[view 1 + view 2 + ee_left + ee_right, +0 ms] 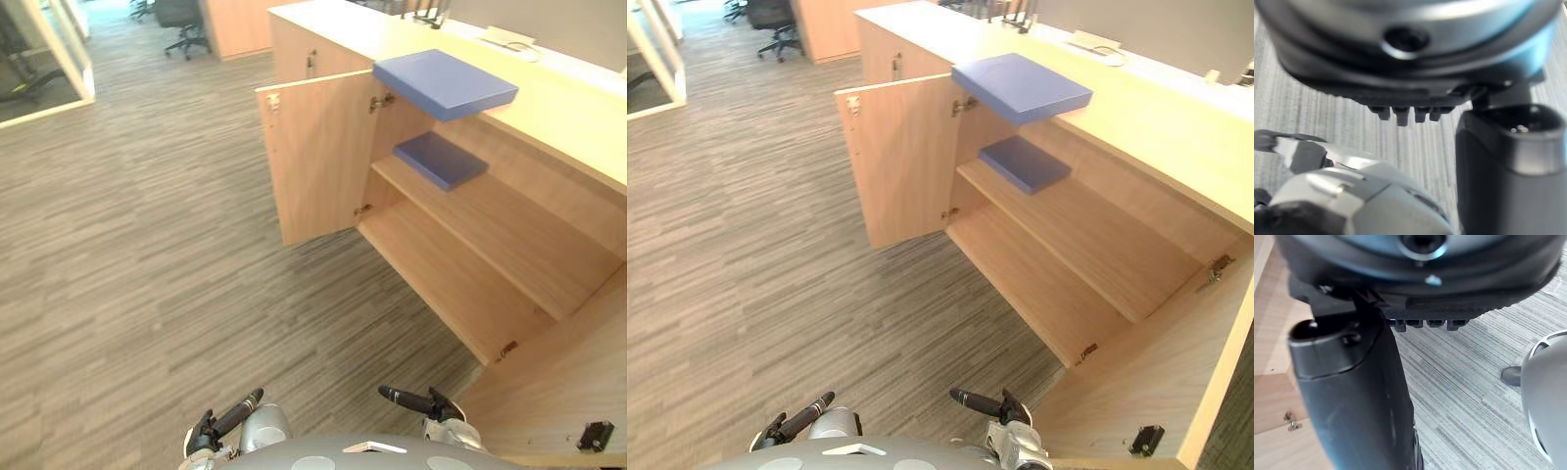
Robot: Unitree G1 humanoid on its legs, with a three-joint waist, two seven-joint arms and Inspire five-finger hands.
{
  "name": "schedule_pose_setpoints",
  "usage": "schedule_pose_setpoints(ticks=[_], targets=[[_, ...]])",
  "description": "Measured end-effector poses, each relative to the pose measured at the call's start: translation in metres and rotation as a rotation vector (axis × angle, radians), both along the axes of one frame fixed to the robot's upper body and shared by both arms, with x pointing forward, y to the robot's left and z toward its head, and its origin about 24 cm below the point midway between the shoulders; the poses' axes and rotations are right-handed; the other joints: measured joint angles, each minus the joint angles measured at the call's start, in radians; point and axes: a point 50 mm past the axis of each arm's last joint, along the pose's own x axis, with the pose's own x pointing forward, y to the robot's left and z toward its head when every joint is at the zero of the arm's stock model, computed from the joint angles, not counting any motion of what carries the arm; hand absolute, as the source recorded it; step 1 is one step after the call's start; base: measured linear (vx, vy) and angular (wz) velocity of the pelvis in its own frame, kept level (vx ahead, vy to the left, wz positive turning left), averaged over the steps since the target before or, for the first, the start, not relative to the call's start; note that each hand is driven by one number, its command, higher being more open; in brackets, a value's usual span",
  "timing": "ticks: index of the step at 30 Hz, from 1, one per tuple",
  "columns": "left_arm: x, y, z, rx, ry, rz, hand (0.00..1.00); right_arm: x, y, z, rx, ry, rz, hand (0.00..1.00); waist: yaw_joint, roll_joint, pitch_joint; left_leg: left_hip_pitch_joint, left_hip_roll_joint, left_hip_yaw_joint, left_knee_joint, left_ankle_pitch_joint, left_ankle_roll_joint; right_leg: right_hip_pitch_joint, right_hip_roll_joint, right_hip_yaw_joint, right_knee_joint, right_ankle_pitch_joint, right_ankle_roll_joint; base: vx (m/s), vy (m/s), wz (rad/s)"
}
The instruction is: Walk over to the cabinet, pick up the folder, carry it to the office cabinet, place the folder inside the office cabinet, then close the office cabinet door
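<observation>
Dark left hand (229, 417) hangs low and empty over the grey striped carpet floor (147, 245), with its fingers (1400, 115) slack and apart, clamped on nothing. Ahead of it and to its right, the light wooden left cabinet door (313, 162) stands wide open. Farther right, well ahead of both hands, a flat light-blue rectangular folder (446, 83) lies on the pale wooden desk (573, 122), one corner overhanging the open cabinet. Directly below it, a darker blue flat folder (441, 160) rests on the inner wooden shelf (509, 230), at the end farthest from the hands. Dark right hand (411, 400), also empty with loose fingers (1427, 323), hangs just beside the open right cabinet door (568, 382).

Risks, as judged: it cannot be told which folder is the task's. A nudge to the overhanging folder could tip it off the desk edge. The right arm, on rising, may strike the near door. A door swung shut could catch any folder edge protruding past the shelf.
</observation>
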Motion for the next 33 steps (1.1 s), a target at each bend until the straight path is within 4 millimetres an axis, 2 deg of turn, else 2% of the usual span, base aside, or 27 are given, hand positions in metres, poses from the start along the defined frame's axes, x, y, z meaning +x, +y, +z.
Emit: schedule_pose_setpoints(ticks=[1,2,3,4,5,6,7,8,9,10,11,12,14,16,17,20,21,22,23,24,25,26,28,29,31,32,33], targets=[[0.000,0.000,0.000,-0.001,-0.003,0.011,1.00,0.002,0.003,0.000,0.006,-0.002,-0.004,1.00,0.002,-0.012,0.005,-0.005,-0.036,-0.044,-0.160,-0.001,-0.005,0.017,-0.023,0.046,-0.011,0.003,0.006,0.42,0.243,-1.25],[0.000,0.001,0.000,0.000,-0.004,0.018,1.00,0.002,0.005,0.000,0.009,-0.003,-0.004,1.00,0.002,-0.018,0.005,-0.009,-0.053,-0.075,-0.233,0.002,-0.009,0.022,-0.038,0.070,-0.015,0.003,0.010,0.35,0.260,-1.29],[0.000,0.002,0.001,0.003,-0.006,0.037,1.00,0.003,0.008,0.000,0.014,-0.007,-0.004,1.00,0.005,-0.030,0.010,-0.013,-0.081,-0.146,-0.367,0.024,-0.018,0.038,-0.068,0.122,-0.030,-0.001,0.030,0.33,0.309,-1.29],[0.000,0.003,0.000,0.003,-0.006,0.052,1.00,0.002,0.008,0.000,0.013,-0.005,-0.002,1.00,0.006,-0.032,0.011,-0.015,-0.086,-0.211,-0.479,0.058,-0.021,0.049,-0.091,0.173,-0.036,-0.012,0.055,0.32,0.336,-1.26],[0.000,0.002,0.000,0.004,-0.005,0.058,1.00,0.002,0.008,-0.001,0.011,-0.003,-0.001,1.00,0.005,-0.030,0.011,-0.016,-0.086,-0.246,-0.526,0.076,-0.025,0.055,-0.102,0.195,-0.035,-0.019,0.070,0.31,0.399,-1.10],[-0.001,0.002,0.000,0.011,0.001,0.067,1.00,0.000,0.007,-0.001,0.007,0.002,-0.004,1.00,0.003,-0.026,0.009,-0.011,-0.082,-0.300,-0.598,0.100,-0.037,0.066,-0.120,0.234,-0.034,-0.037,0.101,0.30,0.463,-0.99],[-0.003,0.002,0.000,0.012,0.009,0.076,1.00,-0.002,0.005,-0.001,0.003,0.005,-0.011,1.00,0.006,-0.021,0.005,-0.007,-0.074,-0.323,-0.603,0.165,-0.094,0.079,-0.138,0.273,-0.028,-0.058,0.137,0.31,0.493,-0.95],[-0.005,0.002,-0.001,0.011,0.018,0.078,1.00,-0.004,0.006,-0.002,0.007,0.009,-0.014,1.00,0.008,-0.021,0.000,-0.004,-0.084,-0.325,-0.581,0.218,-0.109,0.084,-0.153,0.294,-0.026,-0.065,0.149,0.32,0.510,-1.00],[-0.004,0.010,0.000,0.035,0.022,0.077,1.00,-0.008,0.012,-0.004,0.026,0.027,-0.016,1.00,0.017,-0.047,-0.007,-0.011,-0.117,-0.304,-0.518,0.201,-0.106,0.079,-0.187,0.335,-0.025,-0.059,0.155,0.39,0.567,-0.86],[-0.004,0.016,0.001,0.055,0.027,0.078,1.00,-0.004,0.019,-0.004,0.048,0.021,-0.010,1.00,0.010,-0.072,-0.009,-0.017,-0.142,-0.282,-0.458,0.148,-0.091,0.072,-0.214,0.352,-0.018,-0.019,0.167,0.32,0.457,-0.81],[-0.005,0.017,0.001,0.055,0.031,0.076,1.00,-0.006,0.019,-0.005,0.051,0.027,-0.011,1.00,0.009,-0.074,-0.010,-0.019,-0.147,-0.268,-0.424,0.127,-0.081,0.069,-0.224,0.366,-0.010,-0.003,0.173,0.35,0.547,-0.72],[-0.008,0.017,0.000,0.052,0.040,0.080,1.00,-0.009,0.019,-0.006,0.053,0.040,-0.018,1.00,0.012,-0.077,-0.015,-0.017,-0.155,-0.227,-0.373,0.088,-0.053,0.059,-0.248,0.398,0.003,0.020,0.198,0.20,0.366,-0.71],[-0.012,0.020,-0.001,0.059,0.062,0.062,1.00,-0.010,0.020,-0.007,0.062,0.043,-0.035,1.00,0.014,-0.088,-0.035,-0.016,-0.195,-0.177,-0.349,0.060,-0.012,0.020,-0.309,0.428,0.018,0.049,0.218,0.21,0.381,-0.81],[-0.019,0.016,-0.003,0.049,0.093,0.036,1.00,-0.011,0.015,-0.006,0.070,0.039,-0.057,1.00,0.024,-0.076,-0.064,-0.008,-0.240,-0.142,-0.374,0.048,0.022,-0.054,-0.371,0.447,0.046,0.109,0.239,0.20,0.392,-1.02],[-0.022,0.015,-0.004,0.045,0.105,0.025,1.00,-0.010,0.010,-0.005,0.062,0.030,-0.077,1.00,0.021,-0.059,-0.068,0.012,-0.268,-0.113,-0.411,0.049,0.046,-0.094,-0.404,0.448,0.078,0.142,0.245,0.14,0.335,-0.84],[-0.026,0.011,-0.006,0.031,0.118,0.024,1.00,-0.008,-0.002,-0.003,0.043,0.006,-0.123,1.00,0.019,-0.039,-0.073,0.111,-0.323,-0.047,-0.515,0.070,0.100,-0.169,-0.463,0.449,0.229,0.188,0.233,0.09,0.282,-0.46],[-0.028,0.009,-0.006,0.024,0.121,0.025,1.00,-0.008,-0.002,-0.003,0.041,0.005,-0.126,1.00,0.017,-0.033,-0.076,0.128,-0.326,-0.041,-0.526,0.069,0.105,-0.173,-0.463,0.446,0.255,0.192,0.233,0.06,0.193,-0.32],[-0.034,0.009,-0.006,0.024,0.129,0.026,1.00,-0.009,-0.003,-0.003,0.040,0.006,-0.130,1.00,0.019,-0.023,-0.082,0.159,-0.331,-0.024,-0.551,0.069,0.114,-0.200,-0.461,0.425,0.323,0.195,0.227,0.03,0.100,-0.32],[-0.036,0.009,-0.006,0.024,0.131,0.028,1.00,-0.009,-0.003,-0.002,0.039,0.001,-0.135,1.00,0.020,-0.026,-0.083,0.180,-0.336,-0.017,-0.568,0.071,0.119,-0.216,-0.467,0.401,0.357,0.201,0.209,0.05,0.167,-0.52],[-0.044,0.009,-0.007,0.019,0.148,0.038,1.00,-0.006,-0.004,-0.001,0.037,-0.015,-0.142,1.00,0.018,-0.028,-0.083,0.221,-0.341,0.002,-0.603,0.072,0.125,-0.254,-0.485,0.350,0.429,0.219,0.166,0.03,0.117,-0.53],[-0.050,0.006,-0.007,0.010,0.162,0.057,1.00,-0.005,-0.005,-0.001,0.036,-0.028,-0.150,1.00,0.012,-0.027,-0.084,0.246,-0.338,0.012,-0.630,0.072,0.128,-0.276,-0.490,0.303,0.480,0.206,0.153,0.03,0.086,-0.50],[-0.052,0.006,-0.007,0.007,0.167,0.060,1.00,-0.002,-0.004,0.000,0.036,-0.041,-0.148,1.00,0.000,-0.027,-0.086,0.264,-0.331,0.016,-0.648,0.068,0.134,-0.292,-0.487,0.248,0.521,0.174,0.136,0.03,-0.006,-0.41],[-0.056,0.005,-0.008,-0.003,0.181,0.074,1.00,0.004,0.001,0.001,0.049,-0.061,-0.140,1.00,-0.008,-0.026,-0.086,0.288,-0.301,0.031,-0.676,0.069,0.137,-0.340,-0.422,0.104,0.552,0.037,0.145,0.08,-0.107,-0.42],[-0.055,0.005,-0.008,-0.005,0.178,0.078,1.00,0.008,0.005,0.002,0.054,-0.070,-0.130,1.00,-0.009,-0.027,-0.081,0.296,-0.285,0.037,-0.676,0.064,0.128,-0.361,-0.384,0.021,0.548,-0.015,0.142,0.09,-0.157,-0.32],[-0.052,0.005,-0.008,-0.004,0.170,0.079,1.00,0.014,0.009,0.003,0.056,-0.083,-0.102,1.00,-0.009,-0.032,-0.061,0.328,-0.267,0.041,-0.677,0.051,0.107,-0.371,-0.355,-0.075,0.540,-0.045,0.136,0.11,-0.208,-0.10],[-0.049,0.008,-0.007,0.004,0.156,0.083,1.00,0.018,0.014,0.005,0.056,-0.094,-0.078,1.00,-0.009,-0.053,-0.043,0.360,-0.259,0.043,-0.676,0.035,0.080,-0.378,-0.345,-0.137,0.487,-0.045,0.137,0.13,-0.227,0.03],[-0.048,0.011,-0.006,0.013,0.149,0.082,1.00,0.018,0.017,0.005,0.061,-0.095,-0.067,1.00,-0.009,-0.068,-0.043,0.372,-0.265,0.042,-0.674,0.026,0.067,-0.374,-0.346,-0.150,0.433,-0.036,0.133,0.18,-0.249,0.14]])
